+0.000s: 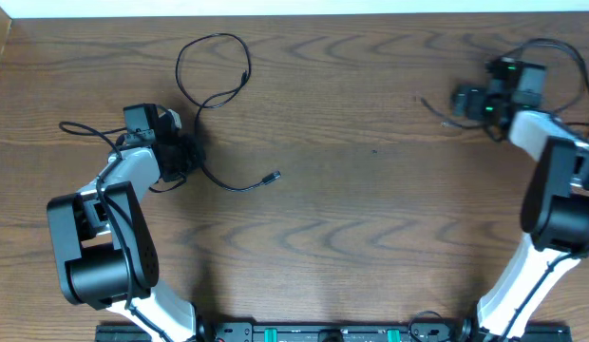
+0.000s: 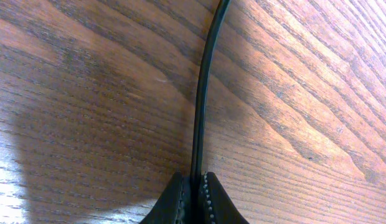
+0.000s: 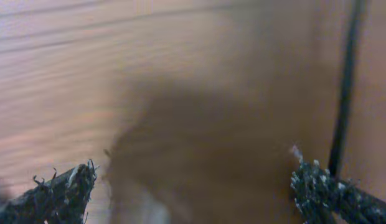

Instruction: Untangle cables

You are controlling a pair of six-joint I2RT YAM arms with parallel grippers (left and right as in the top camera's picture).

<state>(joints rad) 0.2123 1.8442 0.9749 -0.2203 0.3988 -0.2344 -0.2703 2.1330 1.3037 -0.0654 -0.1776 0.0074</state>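
at the far left a thin black cord [image 1: 76,126] trails out from behind my left arm; i cannot tell whether it is one of the cables or the arm's own wiring. my left gripper [image 2: 194,186] is closed tight on a black cable [image 2: 202,93], which runs straight up out of the pinched tips across the wood. from above, that cable makes a big loop toward the back of the table, seems to cross itself once near my gripper, then curls forward to its small plug end [image 1: 274,176], lying free.

well apart, at the far right, my right gripper [image 1: 463,99] stands wide and holds nothing. a second black cable [image 3: 345,81] lies just beside its right finger in a blurred wrist view.

i judge the job mostly done: the two cables no longer touch and i see no knot between them. what looks left is the one loop on the left and perhaps laying each cable straight. i see no white cable.

the wooden tabletop [image 1: 370,209] is brown, strongly grained and bare in the middle. of the room only a pale strip shows along the back edge.
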